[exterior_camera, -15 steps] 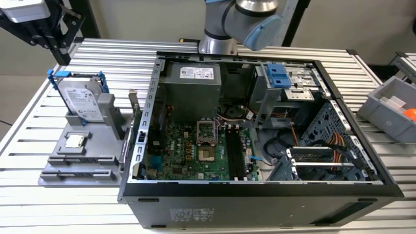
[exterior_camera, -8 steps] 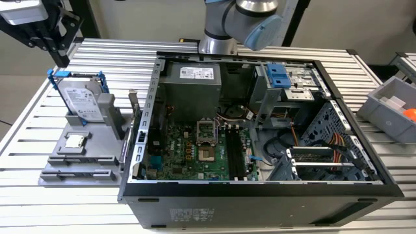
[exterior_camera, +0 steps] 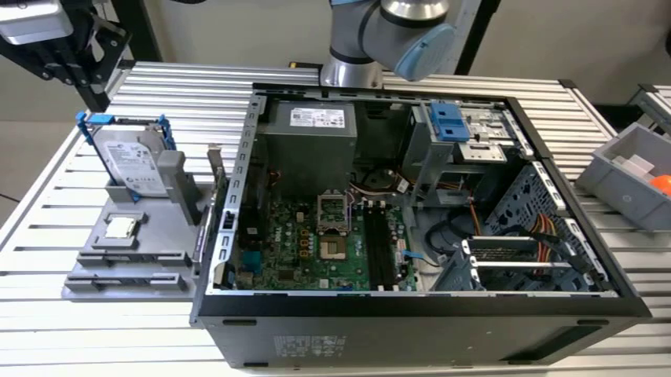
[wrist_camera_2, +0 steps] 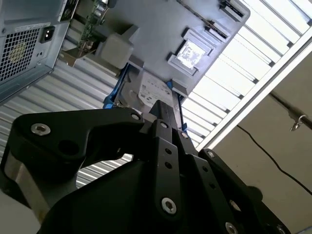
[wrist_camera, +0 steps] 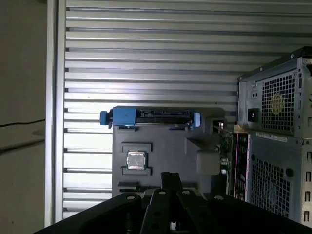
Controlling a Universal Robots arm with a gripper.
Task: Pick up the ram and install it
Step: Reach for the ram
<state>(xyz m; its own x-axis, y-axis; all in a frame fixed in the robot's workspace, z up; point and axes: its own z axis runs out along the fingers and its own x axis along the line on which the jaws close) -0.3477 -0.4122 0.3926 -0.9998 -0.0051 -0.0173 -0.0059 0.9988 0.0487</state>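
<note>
Black gripper (wrist_camera: 170,179) links sit closest in both wrist views, and the fingers look pressed together with nothing between them. In the exterior view it hangs high at the far left over the table (exterior_camera: 178,86), well apart from the ram (wrist_camera: 225,146). An expansion card stands on edge along the side of a grey jig (exterior_camera: 105,267), just beside the outer wall of the case (exterior_camera: 419,314). A grey block (exterior_camera: 184,184) on the jig rises just beside the card on its other side. Further to the exterior view's left, a drive (exterior_camera: 134,161) in a blue frame stands upright. A square chip (exterior_camera: 121,228) lies flat on the jig, nearer than the drive. The case lies open on its side, showing a green board (exterior_camera: 304,243) with long black slots (exterior_camera: 379,243) and a grey power supply (exterior_camera: 314,145) at its far end. The arm (exterior_camera: 398,31) rises behind the case. At the exterior view's right, a grey bin (exterior_camera: 629,173) holds something orange. Silver slats make up the table; beyond its edge the wrist views show a beige floor with a thin dark cable (wrist_camera_2: 263,151)
</note>
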